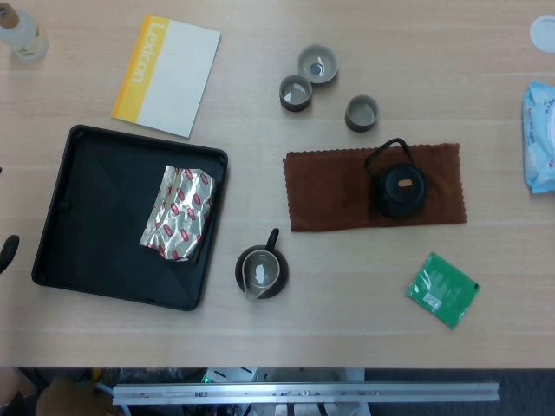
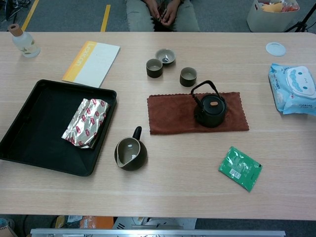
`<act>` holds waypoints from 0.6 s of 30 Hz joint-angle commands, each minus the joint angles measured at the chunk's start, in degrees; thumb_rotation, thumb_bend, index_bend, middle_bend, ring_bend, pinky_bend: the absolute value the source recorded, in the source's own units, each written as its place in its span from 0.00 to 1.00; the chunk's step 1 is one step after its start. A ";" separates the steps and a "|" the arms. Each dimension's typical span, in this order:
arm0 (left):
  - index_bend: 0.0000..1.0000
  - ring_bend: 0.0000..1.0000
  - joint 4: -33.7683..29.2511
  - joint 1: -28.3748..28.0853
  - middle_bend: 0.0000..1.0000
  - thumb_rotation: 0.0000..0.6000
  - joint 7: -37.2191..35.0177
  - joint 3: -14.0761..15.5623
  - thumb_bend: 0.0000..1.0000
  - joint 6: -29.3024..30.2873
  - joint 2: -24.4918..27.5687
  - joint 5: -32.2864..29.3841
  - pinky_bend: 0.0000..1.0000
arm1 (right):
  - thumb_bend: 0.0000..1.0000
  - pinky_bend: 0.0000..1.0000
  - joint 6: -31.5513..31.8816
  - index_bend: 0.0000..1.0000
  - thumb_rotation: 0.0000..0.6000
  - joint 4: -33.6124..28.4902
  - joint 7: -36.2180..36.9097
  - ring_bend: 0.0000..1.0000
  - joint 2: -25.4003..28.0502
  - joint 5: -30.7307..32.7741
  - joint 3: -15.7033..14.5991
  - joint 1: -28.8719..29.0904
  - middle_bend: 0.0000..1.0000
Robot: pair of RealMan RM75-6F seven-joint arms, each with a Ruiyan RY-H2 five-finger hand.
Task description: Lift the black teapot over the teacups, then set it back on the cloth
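The teapot (image 2: 210, 109) stands upright on the right half of the brown cloth (image 2: 170, 114), which lies a little right of the table's middle, and the three teacups (image 2: 171, 64) stand just behind the cloth, toward the far edge. Of my hands, only the left one's fingertips show, at the left edge of the head view, so I cannot tell how open they are or whether they hold anything; nothing touches the teapot. By its dark, matte look I judge it to be cast iron or heavy ceramic, so it is probably heavy for its size, stiff, and not slippery, but its lid (image 1: 403, 183) may be loose and could slide if the pot is tilted much. The best place to take hold seems to be the thin bail handle (image 2: 203, 87), which rises over the body and leans toward the far left; fingers hooked under its top would carry the weight below the hand. The body is round, without a clear long axis. The spout is hard to see; I cannot tell surely which way it points. The cloth's long axis runs left to right along the table.
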 commanded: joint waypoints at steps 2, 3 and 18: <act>0.16 0.10 -0.49 0.02 0.23 1.00 0.94 0.24 0.25 0.20 0.11 0.45 0.07 | 0.41 0.13 1.74 0.33 1.00 -1.00 0.45 0.21 1.72 -0.67 -0.77 -2.59 0.32; 0.16 0.10 -0.65 0.00 0.23 1.00 1.17 0.33 0.25 0.09 0.22 0.49 0.07 | 0.41 0.13 1.83 0.33 1.00 -1.02 0.57 0.21 1.92 -0.70 -0.79 -2.94 0.32; 0.16 0.10 -1.86 -0.67 0.23 1.00 2.21 0.26 0.25 -0.71 0.70 0.18 0.07 | 0.41 0.13 1.27 0.33 1.00 -0.77 1.55 0.21 2.37 -2.42 0.17 -5.63 0.32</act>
